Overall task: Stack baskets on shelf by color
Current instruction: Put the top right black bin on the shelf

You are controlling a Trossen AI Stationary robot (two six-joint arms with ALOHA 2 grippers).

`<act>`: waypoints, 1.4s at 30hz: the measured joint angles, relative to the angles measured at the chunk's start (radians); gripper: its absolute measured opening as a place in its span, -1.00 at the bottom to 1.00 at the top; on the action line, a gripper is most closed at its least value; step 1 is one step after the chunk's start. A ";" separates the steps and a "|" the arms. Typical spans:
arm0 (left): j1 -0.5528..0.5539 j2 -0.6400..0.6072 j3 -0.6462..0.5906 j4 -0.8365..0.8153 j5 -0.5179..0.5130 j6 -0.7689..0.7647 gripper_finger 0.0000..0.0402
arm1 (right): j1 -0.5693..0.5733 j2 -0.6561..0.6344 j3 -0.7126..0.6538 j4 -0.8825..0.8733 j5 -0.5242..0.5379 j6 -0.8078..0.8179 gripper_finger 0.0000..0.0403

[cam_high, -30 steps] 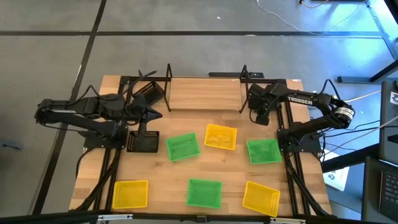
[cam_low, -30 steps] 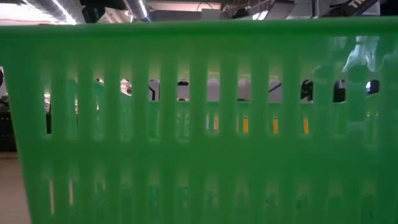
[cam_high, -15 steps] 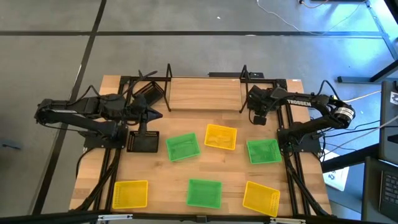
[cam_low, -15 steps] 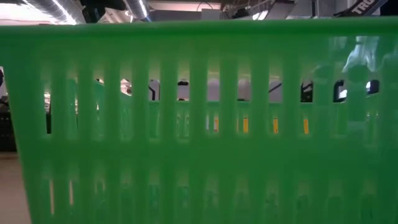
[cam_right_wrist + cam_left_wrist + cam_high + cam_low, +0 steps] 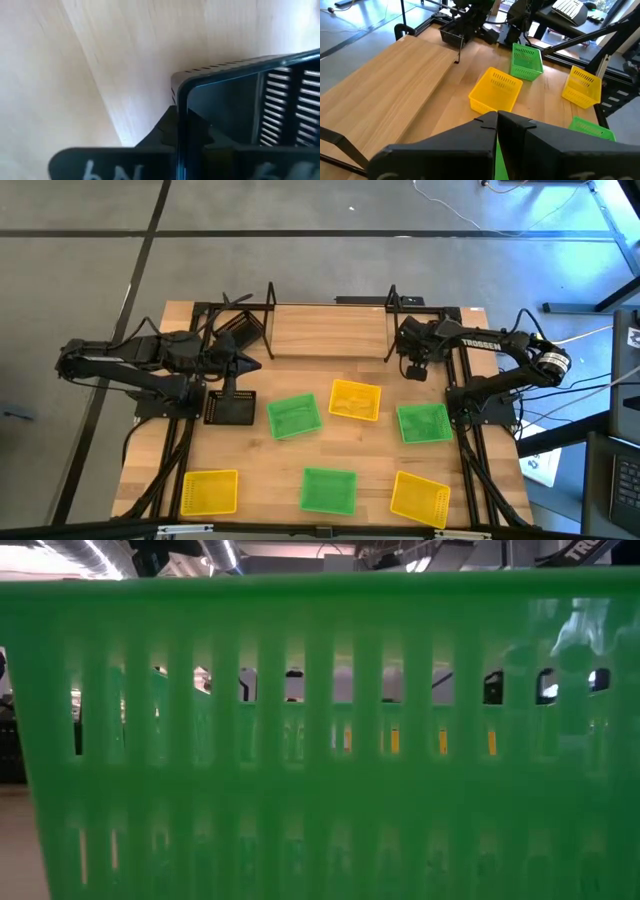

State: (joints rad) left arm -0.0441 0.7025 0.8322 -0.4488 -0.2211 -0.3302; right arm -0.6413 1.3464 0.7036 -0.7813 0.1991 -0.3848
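**Right arm just clamped a black basket by the shelf's right end**

In the right wrist view the right gripper (image 5: 177, 132) has its fingers pinched narrow onto the rim of a black basket (image 5: 240, 95), thin wall squeezed between them. Gripping the edge makes sense to me, since these trays are too shallow and wide to grab any other way. From overhead that's right of centre in the upper part of the frame, just beside the shelf (image 5: 330, 330), whose pale board is bare.

The left gripper (image 5: 255, 363) sits at the shelf's left end, fingers closed on nothing, probably just parked out of the way. Another black tray (image 5: 230, 408) lies just below it.

Three green baskets (image 5: 294, 416) and three yellow baskets (image 5: 354, 400) are scattered over the middle and lower table (image 5: 380, 465), none shelved yet.
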 joint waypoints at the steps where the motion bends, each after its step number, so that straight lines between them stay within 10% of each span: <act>1: 0.000 0.000 0.000 0.000 0.000 0.000 -0.98 | 0.003 0.000 0.018 -0.033 -0.007 0.015 -0.99; 25: 0.000 0.000 0.000 0.000 0.002 0.026 -0.98 | 0.164 -0.040 0.586 -0.712 0.019 0.166 -1.00; 32: 0.000 0.000 0.000 0.000 0.002 0.026 -0.98 | 0.263 -0.039 0.802 -0.675 0.166 -0.095 -1.00; 42: 0.000 0.000 0.000 0.000 0.002 0.026 -0.98 | 0.338 -0.026 0.895 -0.489 0.032 -0.758 -1.00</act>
State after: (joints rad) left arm -0.0442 0.7025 0.8322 -0.4488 -0.2193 -0.3042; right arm -0.3034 1.3202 1.5982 -1.2702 0.2308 -1.1425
